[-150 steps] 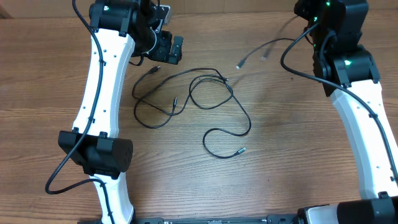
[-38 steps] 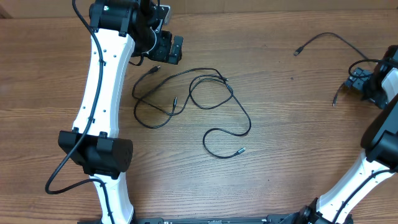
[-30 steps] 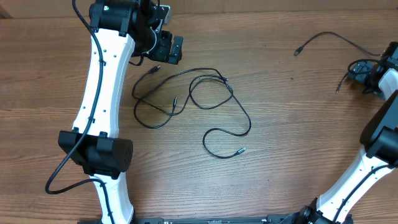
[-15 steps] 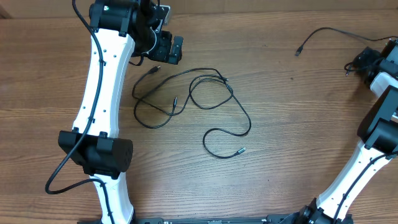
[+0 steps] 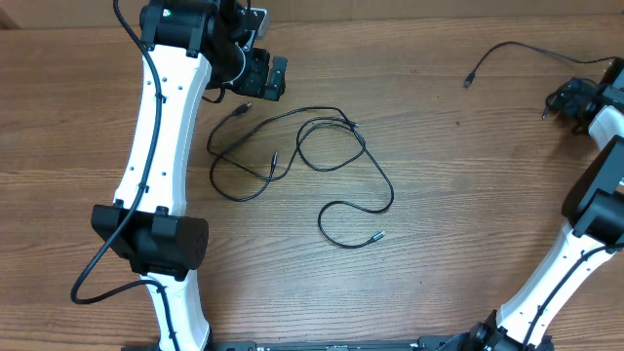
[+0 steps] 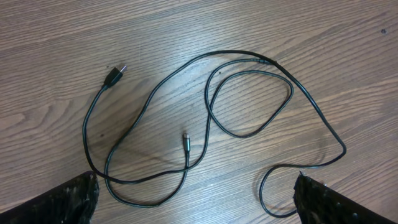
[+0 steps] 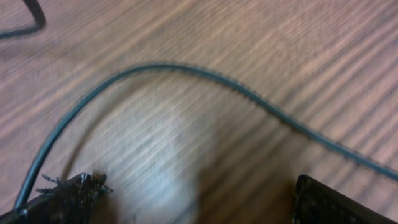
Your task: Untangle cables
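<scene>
Swung outward since several seconds ago, our right arm (image 5: pixel 597 195) has laid one cable (image 7: pixel 161 65) at the desk's (image 5: pixel 439 244) far right corner — well apart from the tangled cables (image 5: pixel 297 148) mid-desk, below the left arm (image 5: pixel 156 117). Both pairs of jaws stand spread, holding nothing. We should pinch one plug end (image 5: pixel 378 235) and draw it out slowly, along its loop.

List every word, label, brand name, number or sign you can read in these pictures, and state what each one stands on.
None: no readable word, label, number or sign shows on the cables, the wooden table, the left arm or the right arm.
</scene>
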Robot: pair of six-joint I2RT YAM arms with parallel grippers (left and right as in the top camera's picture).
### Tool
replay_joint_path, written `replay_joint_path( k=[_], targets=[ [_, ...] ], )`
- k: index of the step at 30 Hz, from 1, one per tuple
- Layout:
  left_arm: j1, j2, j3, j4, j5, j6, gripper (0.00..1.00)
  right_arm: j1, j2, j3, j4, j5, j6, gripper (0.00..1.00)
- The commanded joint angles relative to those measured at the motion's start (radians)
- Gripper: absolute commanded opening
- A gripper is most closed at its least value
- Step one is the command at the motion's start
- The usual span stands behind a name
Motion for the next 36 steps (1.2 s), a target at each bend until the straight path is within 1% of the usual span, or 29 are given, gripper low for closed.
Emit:
replay_joint_path(
  k=[1, 3, 4, 6, 7, 8, 10, 11, 14, 16, 19, 23, 27, 32, 34, 36],
  targets=[
    [-0.002, -0.020, 0.016, 0.002, 0.014, 0.016, 1.00, -0.001, 0.217, -0.144, -0.243, -0.106, 0.024, 1.00],
    [-0.002, -0.020, 0.016, 0.002, 0.014, 0.016, 1.00, -0.001, 0.217, -0.141, -0.328, -0.156, 0.025, 0.99],
    [-0.002, -0.020, 0.016, 0.002, 0.014, 0.016, 1.00, -0.001, 0.217, -0.129, -0.397, -0.204, 0.024, 0.96],
    [-0.002, -0.020, 0.016, 0.002, 0.014, 0.016, 1.00, -0.001, 0.217, -0.098, -0.489, -0.340, -0.026, 0.96],
    [-0.002, -0.020, 0.016, 0.002, 0.014, 0.016, 1.00, -0.001, 0.217, -0.080, -0.531, -0.428, -0.073, 0.96],
    [-0.002, -0.020, 0.016, 0.002, 0.014, 0.016, 1.00, -0.001, 0.217, -0.068, -0.557, -0.478, -0.099, 0.95],
    [-0.002, -0.020, 0.016, 0.002, 0.014, 0.016, 1.00, -0.001, 0.217, -0.010, -0.665, -0.636, -0.183, 0.95],
    [-0.002, -0.020, 0.016, 0.002, 0.014, 0.016, 1.00, -0.001, 0.217, 0.006, -0.695, -0.676, -0.209, 0.95],
    [-0.002, -0.020, 0.016, 0.002, 0.014, 0.016, 1.00, -0.001, 0.217, 0.107, -0.874, -0.883, -0.397, 0.96],
    [-0.002, -0.020, 0.016, 0.002, 0.014, 0.016, 1.00, 0.002, 0.217, 0.158, -0.966, -0.933, -0.488, 0.98],
    [-0.002, -0.020, 0.016, 0.002, 0.014, 0.016, 1.00, 0.006, 0.217, 0.222, -1.097, -0.968, -0.639, 1.00],
    [-0.001, -0.020, 0.016, 0.002, 0.014, 0.016, 1.00, 0.011, 0.216, 0.318, -1.232, -0.976, -0.723, 1.00],
    [-0.002, -0.020, 0.016, 0.002, 0.014, 0.016, 1.00, 0.031, 0.190, 0.409, -1.357, -0.992, -0.853, 1.00],
    [-0.002, -0.020, 0.016, 0.002, 0.014, 0.016, 1.00, 0.086, 0.061, 0.447, -1.331, -0.974, -0.852, 1.00],
    [-0.002, -0.020, 0.016, 0.002, 0.014, 0.016, 1.00, 0.103, 0.008, 0.457, -1.306, -0.961, -0.813, 1.00],
    [-0.002, -0.020, 0.016, 0.002, 0.014, 0.016, 1.00, 0.119, -0.046, 0.466, -1.262, -0.902, -0.726, 1.00]
  ],
)
